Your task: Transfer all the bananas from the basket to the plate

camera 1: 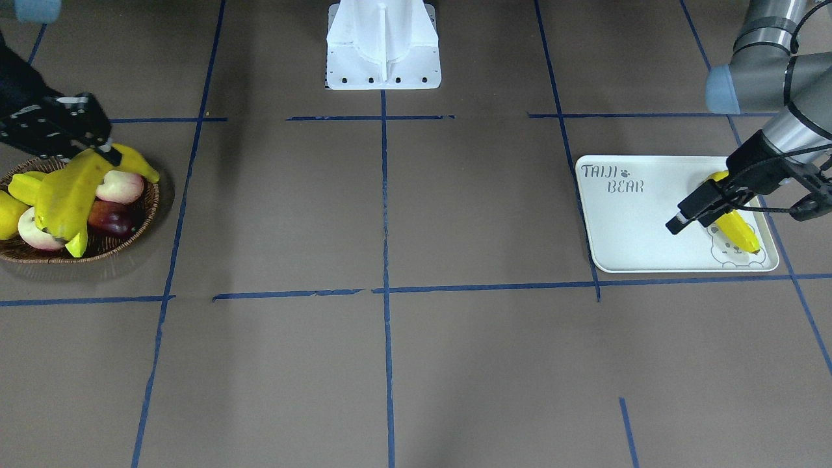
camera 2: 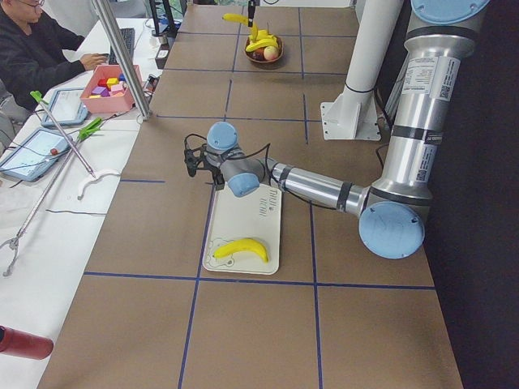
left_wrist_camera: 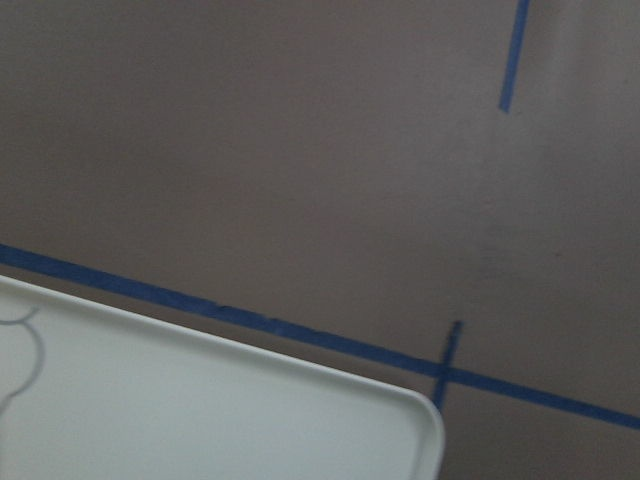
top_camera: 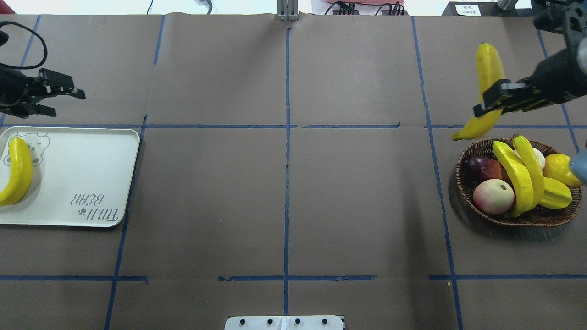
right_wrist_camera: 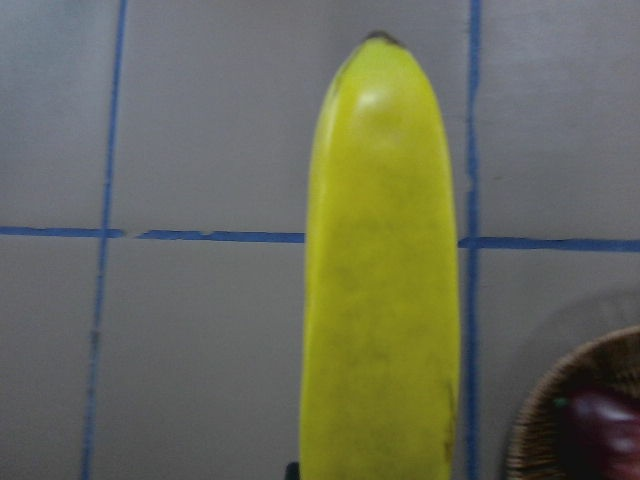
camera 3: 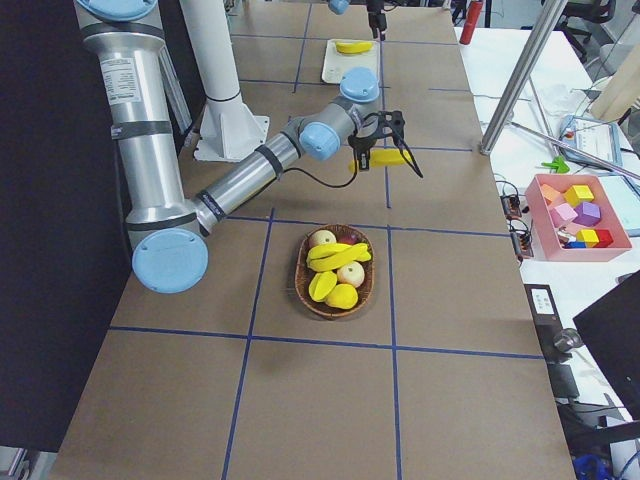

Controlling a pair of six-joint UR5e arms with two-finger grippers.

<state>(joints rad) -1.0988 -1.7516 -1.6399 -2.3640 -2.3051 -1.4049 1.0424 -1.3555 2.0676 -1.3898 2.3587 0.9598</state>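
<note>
1. My right tool (top_camera: 490,98) is clamped across the middle of one banana (top_camera: 487,64) and holds it in the air, just beyond the basket (top_camera: 467,201) on its far side from my base.
2. My left tool (top_camera: 69,104) hangs over the bare desk (top_camera: 284,192) just past the plate's far edge, with its fingers spread apart and nothing between them.
3. The move turns on this: the plate (top_camera: 82,174) lies well apart from the carried banana, across the whole width of the desk towards my left. My left arm is the nearer one to it, so I judge it a long carry or a hand-over.
4. The carried banana's long axis runs away from me, crosswise to my fingers. A second banana (top_camera: 18,172) lies on the plate's outer end beside the printed bear, pointing the same way, with open white surface next to it.
5. Two more bananas (top_camera: 523,174) rest side by side on top of the basket's pile, over an apple (top_camera: 493,196), a lemon (top_camera: 560,168) and a starfruit (top_camera: 557,195).
6. The bananas are glossy, curved and smooth with dark tips, so I expect them to slip easily. The basket is rough brown wicker, oval and shallow; the plate is a hard white rounded rectangle with a low raised rim.
</note>
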